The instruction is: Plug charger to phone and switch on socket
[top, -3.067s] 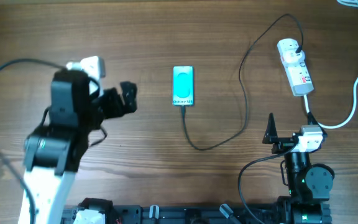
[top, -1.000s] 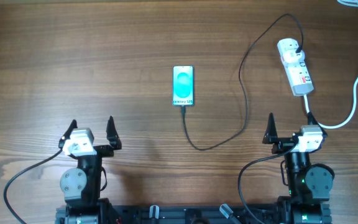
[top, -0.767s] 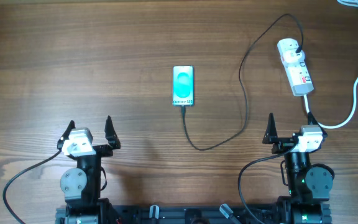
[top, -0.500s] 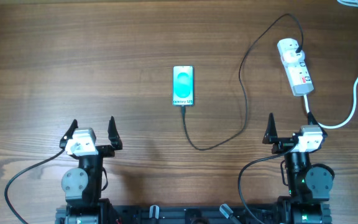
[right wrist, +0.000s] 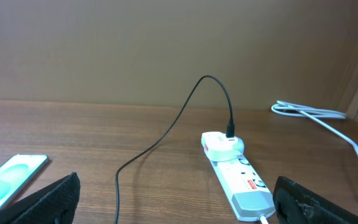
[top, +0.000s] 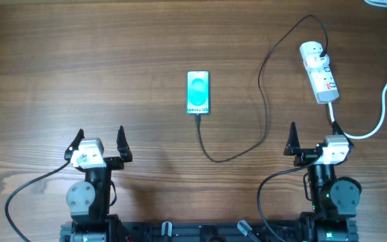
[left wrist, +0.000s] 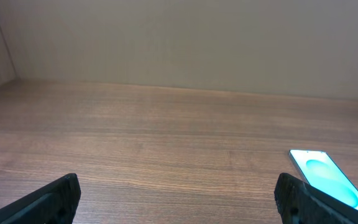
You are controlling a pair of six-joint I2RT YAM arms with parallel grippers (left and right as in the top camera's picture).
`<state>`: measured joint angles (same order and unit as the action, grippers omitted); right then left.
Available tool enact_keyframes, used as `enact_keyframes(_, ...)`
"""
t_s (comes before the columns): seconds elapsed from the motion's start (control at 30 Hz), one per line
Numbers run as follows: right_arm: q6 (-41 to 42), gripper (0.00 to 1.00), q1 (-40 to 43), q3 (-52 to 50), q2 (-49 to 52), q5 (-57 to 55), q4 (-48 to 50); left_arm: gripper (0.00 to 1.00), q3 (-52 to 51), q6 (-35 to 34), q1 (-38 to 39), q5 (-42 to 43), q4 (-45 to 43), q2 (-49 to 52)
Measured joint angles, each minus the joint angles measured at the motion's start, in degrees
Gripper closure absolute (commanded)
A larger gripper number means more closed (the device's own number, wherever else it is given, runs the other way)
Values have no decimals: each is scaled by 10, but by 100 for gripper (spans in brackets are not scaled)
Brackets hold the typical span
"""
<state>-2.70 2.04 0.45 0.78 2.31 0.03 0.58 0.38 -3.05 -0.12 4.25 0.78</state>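
The phone (top: 198,93) lies flat mid-table with its teal screen up; it also shows in the left wrist view (left wrist: 325,183) and the right wrist view (right wrist: 10,180). The black charger cable (top: 263,107) runs from the phone's near end in a loop up to a white adapter in the socket (top: 318,72), which also shows in the right wrist view (right wrist: 238,179). My left gripper (top: 99,140) is open and empty near the front left, far from the phone. My right gripper (top: 312,138) is open and empty at the front right, below the socket.
The socket's thick white cord (top: 383,94) curves from its near end up to a coil at the back right of the table, and shows in the right wrist view (right wrist: 328,121). A wall rises behind the table's far edge.
The left arm has pulled back from near the phone to its rest pose at the front left, with a slight shift since. The right arm, phone, cable and socket have not moved.
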Motion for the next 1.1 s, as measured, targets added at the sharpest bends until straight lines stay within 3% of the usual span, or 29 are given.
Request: enact_keyframes(1.1,0,0,0,0,0,0,0,0,0,0,7,6,0,0)
